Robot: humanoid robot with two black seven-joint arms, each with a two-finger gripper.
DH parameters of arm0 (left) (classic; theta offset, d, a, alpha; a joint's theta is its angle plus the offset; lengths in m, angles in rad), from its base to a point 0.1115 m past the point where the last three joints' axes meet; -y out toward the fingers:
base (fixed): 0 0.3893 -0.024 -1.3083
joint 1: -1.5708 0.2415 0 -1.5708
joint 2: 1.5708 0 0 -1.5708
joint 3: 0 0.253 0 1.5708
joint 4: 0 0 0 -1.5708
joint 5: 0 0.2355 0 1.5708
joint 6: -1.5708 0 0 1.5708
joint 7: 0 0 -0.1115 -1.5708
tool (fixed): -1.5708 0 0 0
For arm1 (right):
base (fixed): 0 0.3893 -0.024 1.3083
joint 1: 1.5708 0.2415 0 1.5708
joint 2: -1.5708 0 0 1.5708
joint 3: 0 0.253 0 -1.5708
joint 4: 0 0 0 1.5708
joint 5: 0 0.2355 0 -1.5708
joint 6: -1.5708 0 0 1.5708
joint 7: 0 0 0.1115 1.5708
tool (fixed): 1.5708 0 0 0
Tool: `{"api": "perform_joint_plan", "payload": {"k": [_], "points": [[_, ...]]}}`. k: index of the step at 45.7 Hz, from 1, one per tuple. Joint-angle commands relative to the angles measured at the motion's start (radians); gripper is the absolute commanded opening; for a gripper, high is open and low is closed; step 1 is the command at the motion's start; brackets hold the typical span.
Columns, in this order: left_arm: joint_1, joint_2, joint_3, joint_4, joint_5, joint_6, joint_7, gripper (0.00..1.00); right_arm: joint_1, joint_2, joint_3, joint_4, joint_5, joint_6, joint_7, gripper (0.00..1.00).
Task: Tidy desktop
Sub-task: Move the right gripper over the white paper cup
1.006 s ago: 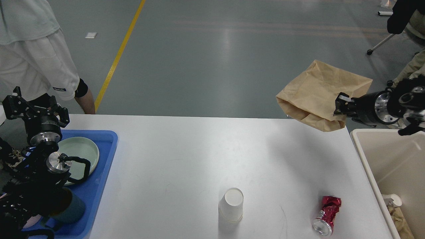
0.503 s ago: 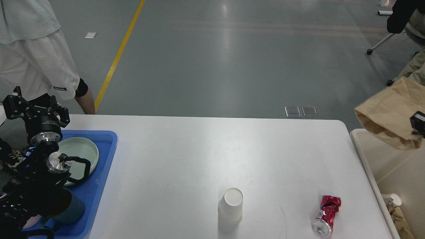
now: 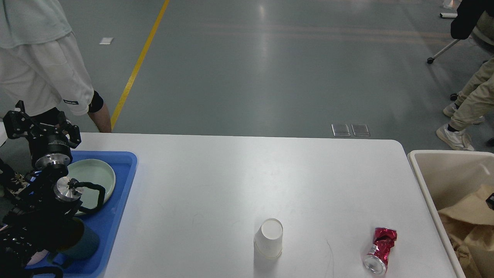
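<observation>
Beside the bench (image 3: 231, 173), the beige bin (image 3: 432, 170) and its brown paper bag (image 3: 463, 208) are cut off at the right edge, where only a dark scrap of the right gripper (image 3: 491, 201) is seen, its fingers hidden.

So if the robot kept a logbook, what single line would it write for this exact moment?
paper bag: in beige bin | white paper cup, crushed red can: on desktop | left end effector: open, above blue tray

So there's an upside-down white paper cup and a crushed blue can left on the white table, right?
Not quite: in the head view, the crushed can is red, not blue. The upside-down white paper cup does stand on the white table.
</observation>
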Motion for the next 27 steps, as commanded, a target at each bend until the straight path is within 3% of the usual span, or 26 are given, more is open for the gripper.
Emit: {"api": "perform_joint_plan", "payload": {"k": [1,14,21,27], "points": [[0.0,0.0,0.0,0.0,0.0,0.0,0.0,0.96,-0.003,0.015,0.0,0.01,0.001,0.017,0.0,1.0],[0.0,0.0,0.0,0.0,0.0,0.001,0.0,0.96,0.267,0.072,-0.07,0.194,-0.014,0.083,-0.01,1.0],[0.0,0.0,0.0,0.0,0.0,0.001,0.0,0.96,0.552,0.158,-0.251,0.377,-0.011,0.209,-0.008,1.0],[0.0,0.0,0.0,0.0,0.0,0.001,0.0,0.96,0.712,0.238,-0.291,0.483,-0.005,0.341,-0.006,1.0]]}}
